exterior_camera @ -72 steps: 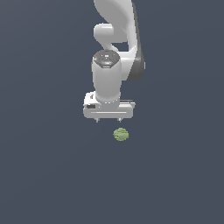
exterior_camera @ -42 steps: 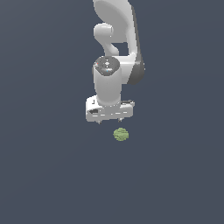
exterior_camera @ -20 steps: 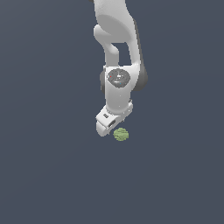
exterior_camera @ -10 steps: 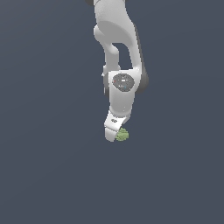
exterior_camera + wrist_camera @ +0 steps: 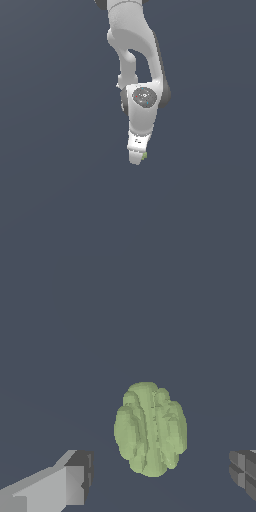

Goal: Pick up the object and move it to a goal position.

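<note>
The object [image 5: 150,428] is a lumpy olive-green ball lying on the dark grey floor. In the wrist view it sits between my two fingers [image 5: 75,478], with a clear gap on each side. My gripper [image 5: 162,476] is open and touches nothing. In the exterior view the white gripper [image 5: 136,159] has come down over the object [image 5: 145,156], so only a green sliver shows at its edge.
A plain dark grey surface [image 5: 55,190] spreads all around. The white arm [image 5: 135,45] comes down from the top of the exterior view.
The gripper has turned at the wrist and dropped onto the object, which now is almost fully hidden behind it in the exterior view. The object has not moved.
</note>
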Controlling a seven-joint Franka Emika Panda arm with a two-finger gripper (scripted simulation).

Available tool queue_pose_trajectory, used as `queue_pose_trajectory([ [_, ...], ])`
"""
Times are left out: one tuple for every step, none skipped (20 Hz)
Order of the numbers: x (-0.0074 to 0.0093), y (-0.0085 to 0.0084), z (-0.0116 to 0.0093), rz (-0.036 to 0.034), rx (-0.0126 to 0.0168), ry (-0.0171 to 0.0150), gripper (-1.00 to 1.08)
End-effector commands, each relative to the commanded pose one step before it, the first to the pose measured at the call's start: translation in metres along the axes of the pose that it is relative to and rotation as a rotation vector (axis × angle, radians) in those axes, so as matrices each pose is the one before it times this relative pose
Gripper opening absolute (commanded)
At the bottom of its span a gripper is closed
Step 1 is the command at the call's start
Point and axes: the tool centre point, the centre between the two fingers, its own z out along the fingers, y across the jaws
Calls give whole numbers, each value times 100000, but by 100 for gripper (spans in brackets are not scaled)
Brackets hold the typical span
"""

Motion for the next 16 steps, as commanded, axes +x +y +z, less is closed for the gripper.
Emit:
queue_pose_trajectory([
  [216, -33, 177, -4136, -144, 150, 100],
  [66, -10, 55, -1207, -36, 46, 100],
  [57, -8, 48, -1045, -32, 40, 100],
  [47, -6, 40, -882, -27, 34, 100],
  [40, -5, 33, -723, -22, 28, 100],
  [31, -4, 25, -562, -18, 22, 100],
  [22, -3, 18, -402, -13, 16, 100],
  [12, -1, 11, -239, -8, 10, 100],
  [7, -1, 4, -84, -3, 3, 100],
  [-24, -4, -13, 508, 36, -19, 100],
  [-3, 0, 38, 0, 0, 0, 100],
  [-8, -1, 113, 0, 0, 0, 100],
  [17, -9, 187, -49, -1, -1, 100],
  [-18, -4, 262, 0, 0, 0, 100],
  [18, -15, 335, -69, -1, -1, 100],
  [1, -14, 408, -49, 0, 0, 100],
])
